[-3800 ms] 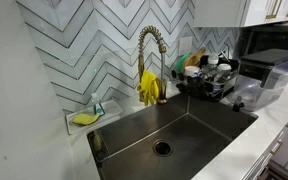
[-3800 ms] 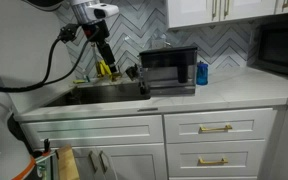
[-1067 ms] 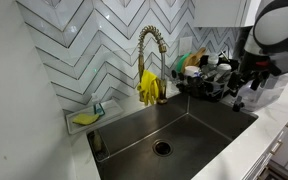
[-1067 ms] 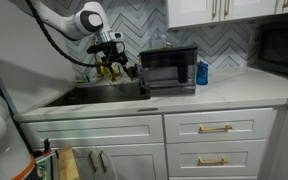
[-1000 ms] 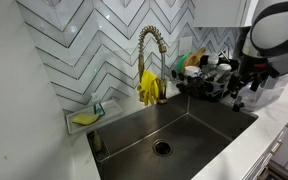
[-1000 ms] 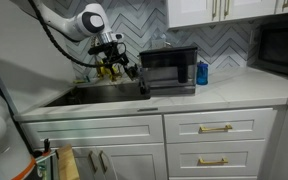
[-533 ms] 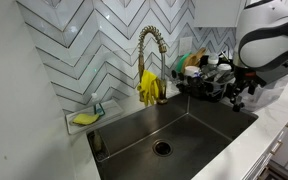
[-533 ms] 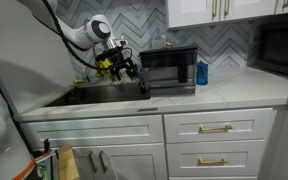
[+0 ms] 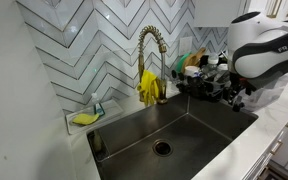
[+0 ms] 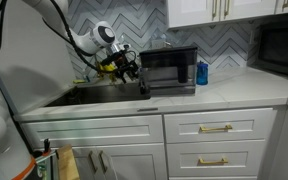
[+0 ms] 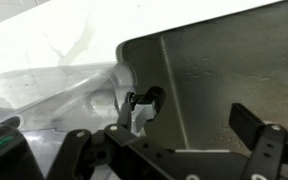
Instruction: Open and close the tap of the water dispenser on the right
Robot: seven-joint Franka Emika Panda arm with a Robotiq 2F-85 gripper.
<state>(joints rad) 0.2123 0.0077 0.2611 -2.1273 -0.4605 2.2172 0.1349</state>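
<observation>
Water dispenser (image 11: 147,99) spigot — small, dark, stubby — ahead of gripper (image 11: 164,135), spread wide, empty.

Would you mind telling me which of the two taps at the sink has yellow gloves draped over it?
The tall gold coil-spring faucet; yellow gloves hang on its stem. The short dark water dispenser spigot, in the wrist view, carries none.
</observation>
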